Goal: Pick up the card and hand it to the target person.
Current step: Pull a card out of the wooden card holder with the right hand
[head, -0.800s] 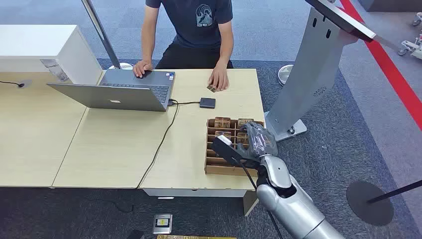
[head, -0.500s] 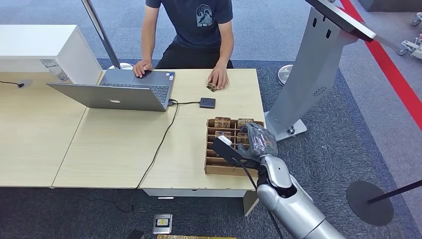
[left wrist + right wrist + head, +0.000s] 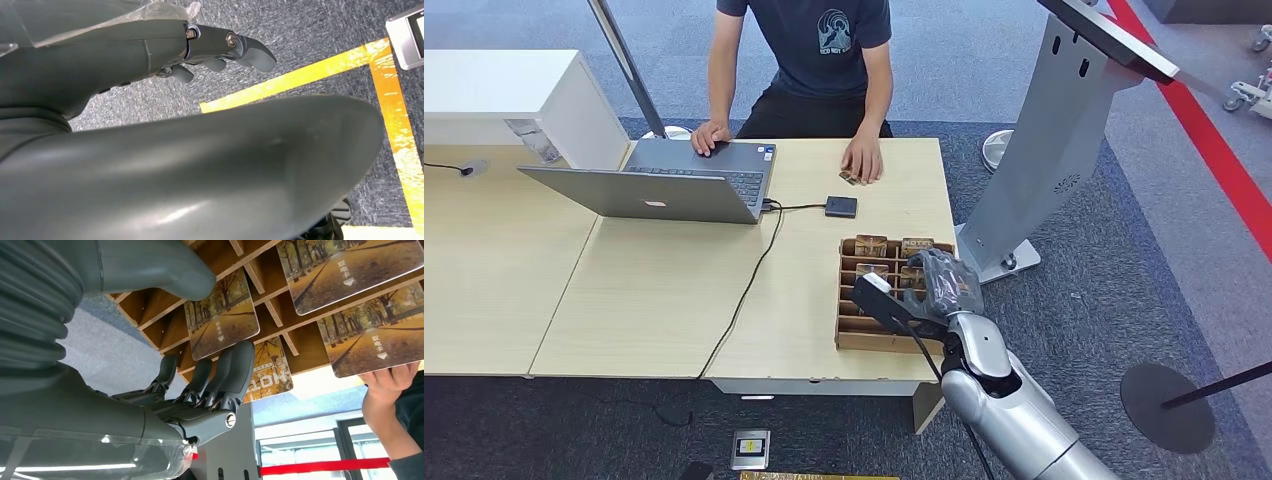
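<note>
Several autumn-tree printed cards (image 3: 222,320) sat in the slots of the brown cardboard divider box (image 3: 856,330) near the right end of the pale wooden table (image 3: 654,290). My right robot hand (image 3: 929,290) hovered over that box, its fingers (image 3: 235,370) spread above the cards and gripping none. My left robot hand (image 3: 220,47) hung over grey carpet with yellow tape (fingers loosely apart, holding nothing). Across the table sat a person in a dark T-shirt (image 3: 819,50), one hand (image 3: 862,160) on a card.
</note>
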